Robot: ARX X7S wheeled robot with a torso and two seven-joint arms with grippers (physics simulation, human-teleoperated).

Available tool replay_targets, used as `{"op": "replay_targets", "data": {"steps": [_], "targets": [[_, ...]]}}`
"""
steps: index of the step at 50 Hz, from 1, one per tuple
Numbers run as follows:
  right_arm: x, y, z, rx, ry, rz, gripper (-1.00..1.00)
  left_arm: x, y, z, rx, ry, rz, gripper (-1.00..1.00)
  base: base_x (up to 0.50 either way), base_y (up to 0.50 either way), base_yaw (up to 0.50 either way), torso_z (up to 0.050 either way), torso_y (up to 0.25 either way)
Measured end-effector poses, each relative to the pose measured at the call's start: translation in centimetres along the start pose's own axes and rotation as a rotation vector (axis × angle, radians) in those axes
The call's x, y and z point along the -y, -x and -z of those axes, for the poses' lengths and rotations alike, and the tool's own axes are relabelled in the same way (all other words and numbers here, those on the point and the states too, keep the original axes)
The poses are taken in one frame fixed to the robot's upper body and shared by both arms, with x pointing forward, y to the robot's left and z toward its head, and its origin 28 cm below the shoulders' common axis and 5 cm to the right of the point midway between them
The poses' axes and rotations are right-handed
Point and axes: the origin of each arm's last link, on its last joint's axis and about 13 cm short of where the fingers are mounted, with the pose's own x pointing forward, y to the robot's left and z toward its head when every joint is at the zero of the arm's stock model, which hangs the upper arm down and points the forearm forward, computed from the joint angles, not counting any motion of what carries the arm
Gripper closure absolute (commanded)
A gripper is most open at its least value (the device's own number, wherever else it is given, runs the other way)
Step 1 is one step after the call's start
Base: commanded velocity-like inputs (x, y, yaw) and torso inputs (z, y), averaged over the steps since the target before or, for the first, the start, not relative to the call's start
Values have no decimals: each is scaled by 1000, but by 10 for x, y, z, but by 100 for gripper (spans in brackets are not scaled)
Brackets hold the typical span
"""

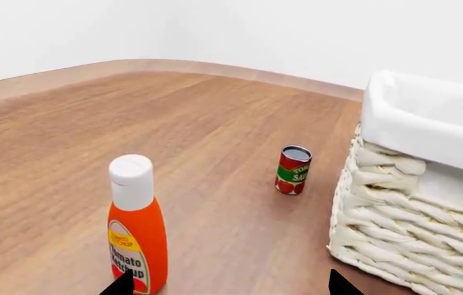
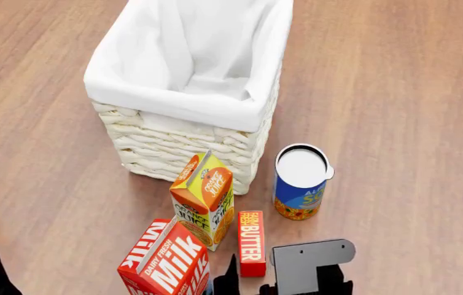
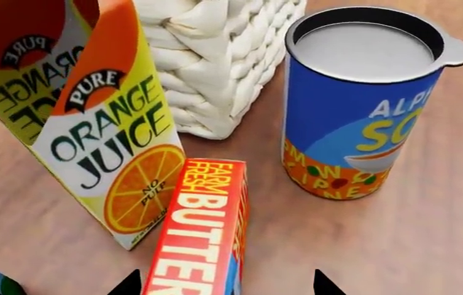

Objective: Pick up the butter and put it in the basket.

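The butter (image 3: 202, 233) lies flat on the desk (image 2: 395, 92) right below the right wrist camera, its long red face up, just beside the juice (image 3: 92, 123) and near the blue can (image 3: 363, 104). In the head view it sits between the milk (image 2: 166, 261) and that can, in front of the basket (image 2: 190, 98), with the right gripper (image 2: 285, 286) at its near end. It looks like a light, stiff cardboard box — unlikely to crush under a modest squeeze, though the printed faces may be a little slick. The best hold is probably across the narrow width, on the two long sides, about mid-length; the juice stands close on one side, so there is little room for a finger there. The right jaws stand apart, the two dark tips either side of the butter's near end, holding nothing. The left gripper (image 1: 227, 286) hangs low, well away, facing the ketchup (image 1: 136, 227) and a small can (image 1: 294, 170) — its jaws also apart and empty.
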Motion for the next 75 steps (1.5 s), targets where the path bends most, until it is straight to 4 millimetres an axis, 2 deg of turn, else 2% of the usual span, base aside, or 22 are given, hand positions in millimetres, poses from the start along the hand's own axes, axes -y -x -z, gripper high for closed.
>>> {"op": "replay_targets", "data": {"steps": [1, 4, 17, 25, 53, 75], "targets": [[0, 0, 0, 0, 0, -1, 100, 0, 0, 0, 0, 0, 0, -100, 0, 0, 0, 0, 0], [-4, 0, -8, 44, -5, -24, 100, 0, 0, -1, 1, 2, -1, -100, 0, 0, 0, 0, 0], [-4, 0, -5, 37, -18, -20, 100, 0, 1, -2, 1, 6, -2, -100, 0, 0, 0, 0, 0], [-6, 10, -3, 35, -12, -14, 100, 0, 1, -2, 2, 9, -4, -100, 0, 0, 0, 0, 0], [-21, 82, -12, 138, 51, 7, 100, 1, 0, -4, 5, 15, -5, -100, 0, 0, 0, 0, 0], [-18, 146, -26, 204, 105, 101, 100, 3, -1, -3, 5, 17, -3, -100, 0, 0, 0, 0, 1]]}}
